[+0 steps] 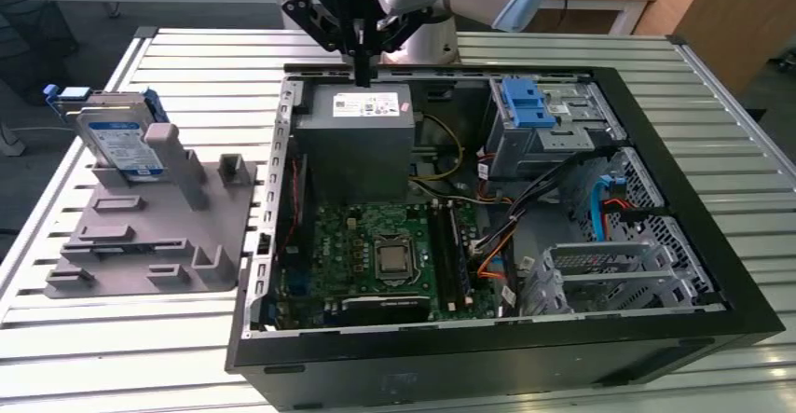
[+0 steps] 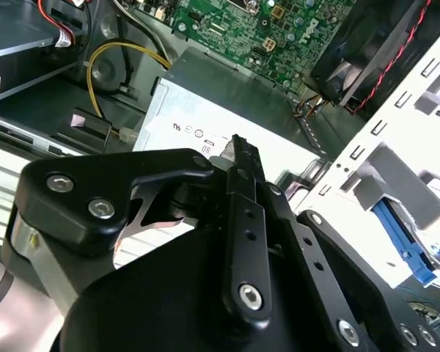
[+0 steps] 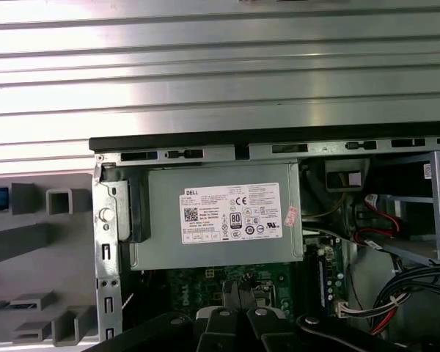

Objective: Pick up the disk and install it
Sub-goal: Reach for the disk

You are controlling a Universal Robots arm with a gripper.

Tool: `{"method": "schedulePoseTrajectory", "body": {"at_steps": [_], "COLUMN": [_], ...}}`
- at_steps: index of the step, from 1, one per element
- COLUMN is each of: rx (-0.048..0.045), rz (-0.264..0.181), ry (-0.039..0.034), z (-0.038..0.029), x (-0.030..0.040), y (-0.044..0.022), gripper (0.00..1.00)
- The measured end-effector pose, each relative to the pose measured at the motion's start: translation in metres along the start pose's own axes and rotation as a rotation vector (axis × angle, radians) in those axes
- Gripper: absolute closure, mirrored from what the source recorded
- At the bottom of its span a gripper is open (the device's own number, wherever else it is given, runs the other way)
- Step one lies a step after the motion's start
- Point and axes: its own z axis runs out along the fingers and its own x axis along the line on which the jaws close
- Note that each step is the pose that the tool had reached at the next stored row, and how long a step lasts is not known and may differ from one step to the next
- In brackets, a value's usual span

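the arm reaches in from twelve o'clock in the exterior view, its gripper (image 1: 363, 75) pointing straight down over the far edge of the power supply (image 1: 361, 143) in the open case (image 1: 734, 292). its jaws are drawn together on nothing, as both wrist views also show. the disk (image 1: 118, 141) stands upright in the grey fixture (image 1: 137, 245) on the table (image 1: 186, 59), at about eight o'clock from the gripper and well apart from it; a fixture post hides part of its face, and the arm's upper links are cut off at the frame edge.
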Motion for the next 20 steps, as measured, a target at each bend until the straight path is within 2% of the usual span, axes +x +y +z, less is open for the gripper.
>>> {"method": "schedulePoseTrajectory", "body": {"at_steps": [20], "rx": [0.0001], "rz": [0.000], "ry": [0.0001], "z": [0.0000], "x": [0.0073], "y": [-0.0006], "gripper": [0.89]}}
